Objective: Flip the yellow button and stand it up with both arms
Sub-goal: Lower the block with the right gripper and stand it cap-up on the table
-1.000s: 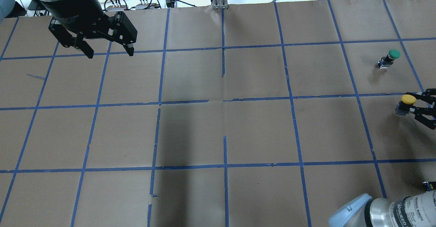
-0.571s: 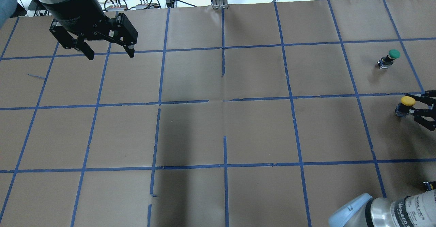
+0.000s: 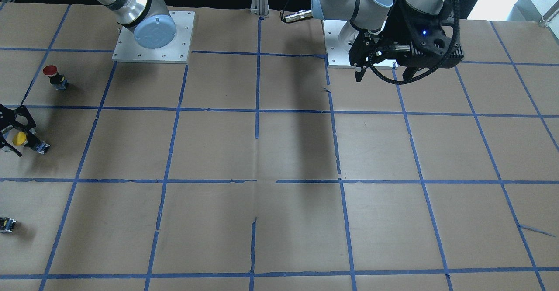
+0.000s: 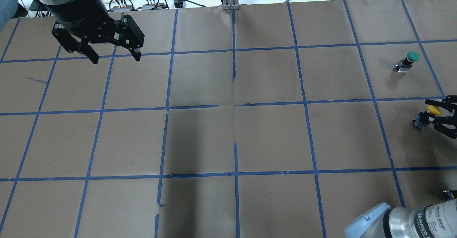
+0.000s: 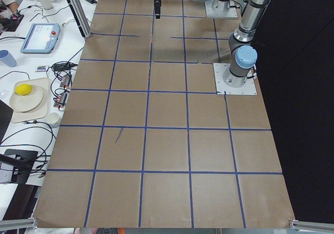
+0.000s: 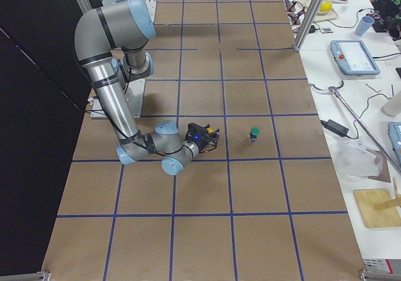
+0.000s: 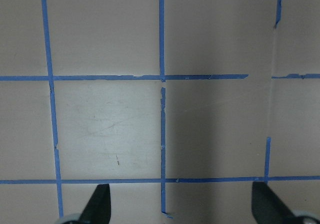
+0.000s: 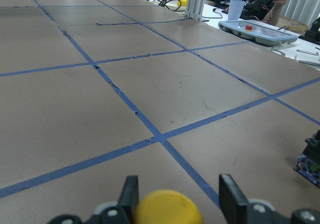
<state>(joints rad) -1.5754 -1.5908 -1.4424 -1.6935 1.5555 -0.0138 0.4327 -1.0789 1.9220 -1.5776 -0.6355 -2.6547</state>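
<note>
The right gripper point(image 4: 430, 110) is opening around the yellow button's cap: in the right wrist view the two fingers point(image 8: 128, 196) are flanking the round cap closely, one finger touching it and the other showing a clear gap. The button is tilting rather than standing, with the cap toward the gripper and the black body and metal base pointing down and away toward the middle of the table point(image 4: 271, 138). Whether the base is touching the paper cannot be told. The button is sitting in a grid square at the table edge on the robot's right. A second button point(image 4: 410, 60) is standing upright in the next square farther from the robot, well apart from the gripper; its cap is showing green from overhead. A third button with a red cap is standing near the same table edge, in the front view on the robot's side of the yellow button. The left gripper point(image 4: 116, 58) is hovering above the far left part of the table, fingers spread wide and holding nothing, with only brown paper and blue tape lines showing beneath it in the left wrist view.
</note>
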